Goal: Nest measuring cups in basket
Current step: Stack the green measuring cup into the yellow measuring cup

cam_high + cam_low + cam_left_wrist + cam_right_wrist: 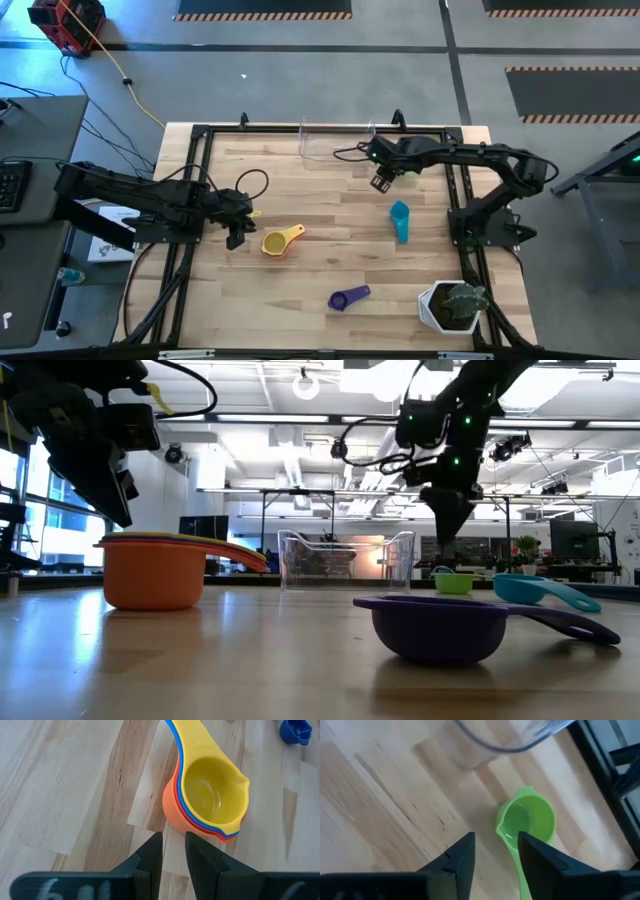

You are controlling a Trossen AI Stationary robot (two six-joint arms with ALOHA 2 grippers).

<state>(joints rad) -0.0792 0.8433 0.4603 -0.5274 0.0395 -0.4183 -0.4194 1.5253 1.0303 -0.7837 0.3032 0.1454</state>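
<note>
A nested stack of cups, yellow (212,795) on top over a blue rim and the orange-red cup (152,575), stands on its base left of the table's middle (280,241). My left gripper (173,851) hovers just left of it, slightly open and empty. The green cup (527,822) stands on the table near the clear basket (335,140). My right gripper (496,852) hangs open above the green cup, its fingers beside the handle. The teal cup (400,220) and the purple cup (348,298) lie apart on the wood.
A white pot with a green plant (452,305) stands at the near right corner. Black frame rails run along the table's left (185,200) and right (455,200) sides. Bare wood lies between the stack and the teal cup.
</note>
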